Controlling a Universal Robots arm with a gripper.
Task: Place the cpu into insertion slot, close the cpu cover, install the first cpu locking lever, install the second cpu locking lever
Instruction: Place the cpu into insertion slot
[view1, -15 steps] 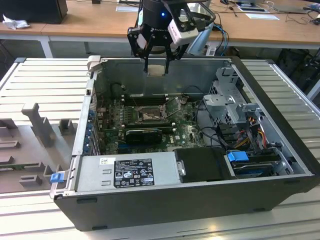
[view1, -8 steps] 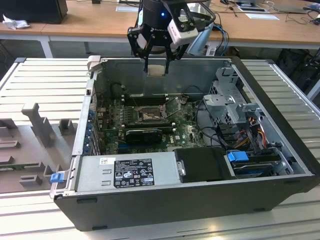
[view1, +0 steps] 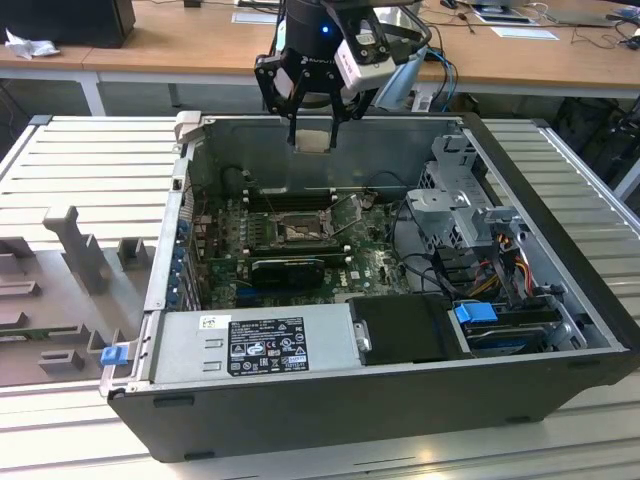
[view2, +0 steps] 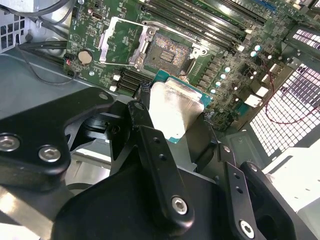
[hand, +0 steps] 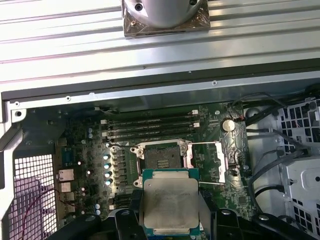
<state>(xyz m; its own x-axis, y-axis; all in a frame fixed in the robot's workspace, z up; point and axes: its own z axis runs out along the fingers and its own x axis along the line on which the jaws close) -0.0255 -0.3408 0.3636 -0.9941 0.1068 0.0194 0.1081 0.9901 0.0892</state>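
The gripper (view1: 313, 130), clenched on the cpu (hand: 170, 202), hangs over the open case (view1: 560, 200), the chip well above the bare insertion slot (hand: 161, 159) beside its flipped-open cpu cover (hand: 223, 165), while dark fingers (view2: 150, 145) hide the chip's side edges.

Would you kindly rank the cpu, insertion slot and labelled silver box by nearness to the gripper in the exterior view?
1. Pale square cpu, held in the gripper.
2. Dark-framed insertion slot, mid-motherboard.
3. Labelled silver box, case's near edge.
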